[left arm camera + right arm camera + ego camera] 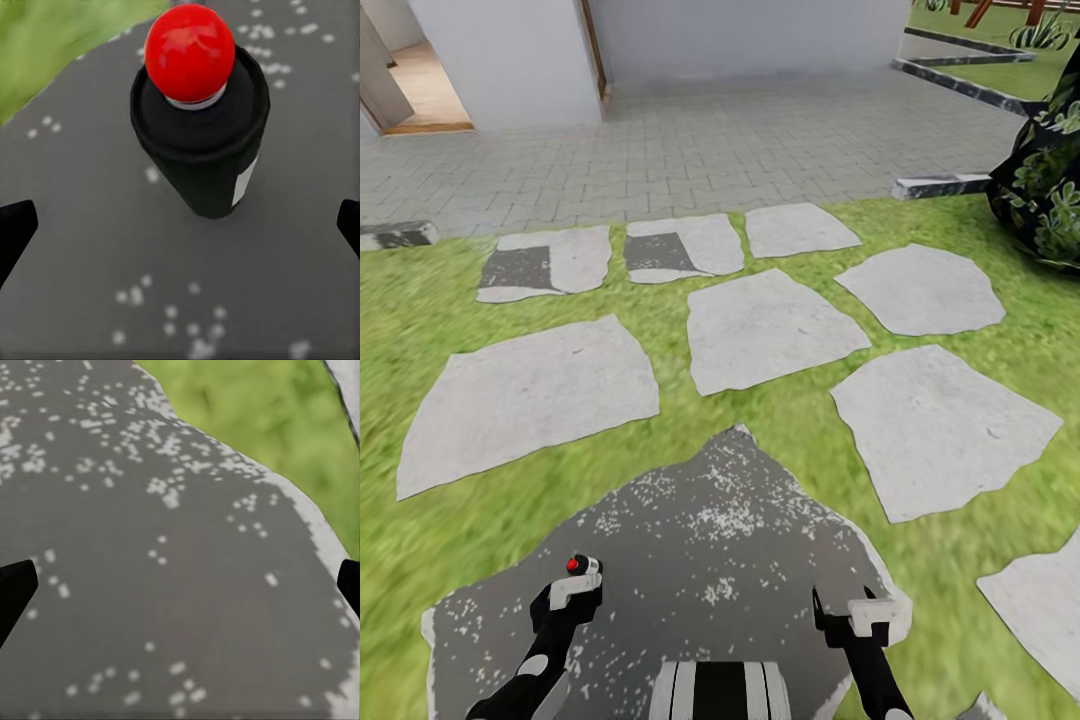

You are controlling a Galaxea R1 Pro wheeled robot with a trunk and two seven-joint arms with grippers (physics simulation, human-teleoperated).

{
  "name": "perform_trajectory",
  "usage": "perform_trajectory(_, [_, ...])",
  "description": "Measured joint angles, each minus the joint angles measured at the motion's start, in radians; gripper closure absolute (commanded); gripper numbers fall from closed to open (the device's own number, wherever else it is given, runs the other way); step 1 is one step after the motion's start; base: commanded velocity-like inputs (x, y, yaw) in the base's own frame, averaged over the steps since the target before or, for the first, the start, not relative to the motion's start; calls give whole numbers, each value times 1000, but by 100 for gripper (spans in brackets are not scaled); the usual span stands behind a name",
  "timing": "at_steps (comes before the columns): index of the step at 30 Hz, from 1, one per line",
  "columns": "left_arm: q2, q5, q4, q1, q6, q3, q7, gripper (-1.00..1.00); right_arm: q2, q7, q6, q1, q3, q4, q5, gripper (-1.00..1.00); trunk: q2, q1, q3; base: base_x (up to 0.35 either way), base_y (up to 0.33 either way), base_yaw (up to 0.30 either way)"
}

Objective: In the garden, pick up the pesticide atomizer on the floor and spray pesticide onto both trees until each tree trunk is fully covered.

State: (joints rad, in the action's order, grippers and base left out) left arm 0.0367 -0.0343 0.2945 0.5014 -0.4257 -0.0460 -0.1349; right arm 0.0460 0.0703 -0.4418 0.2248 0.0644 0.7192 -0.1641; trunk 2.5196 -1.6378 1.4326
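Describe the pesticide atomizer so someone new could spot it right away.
Find the dark speckled stone slab nearest the robot, amid pale stepping stones in the grass. The atomizer stands on it, below the left end effector: a slim dark cylinder topped by a red dot.

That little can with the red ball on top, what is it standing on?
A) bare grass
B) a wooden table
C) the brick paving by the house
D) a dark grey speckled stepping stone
D: the pesticide atomizer stands upright on the dark speckled stone, between the open fingers of the left gripper, with grass beyond the slab's edge.
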Motion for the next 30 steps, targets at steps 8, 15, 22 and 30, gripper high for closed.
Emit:
perform_trajectory(8, [-1,1,0,0,1,-1,0,-100,0,0,0,0,0,-3,0,-100,0,0,0,142,0,57])
perform_trajectory(15, [-1,0,0,0,1,0,0,-100,0,0,0,0,0,-1,0,-100,0,0,0,6,0,27])
perform_trajectory(22, [-3,0,0,0,1,1,0,-100,0,0,0,0,0,-1,0,-100,0,0,0,48,-20,1])
perform_trajectory(30, [-3,0,0,0,0,1,0,-100,0,0,0,-1,0,-2,0,-100,0,0,0,27,-14,0])
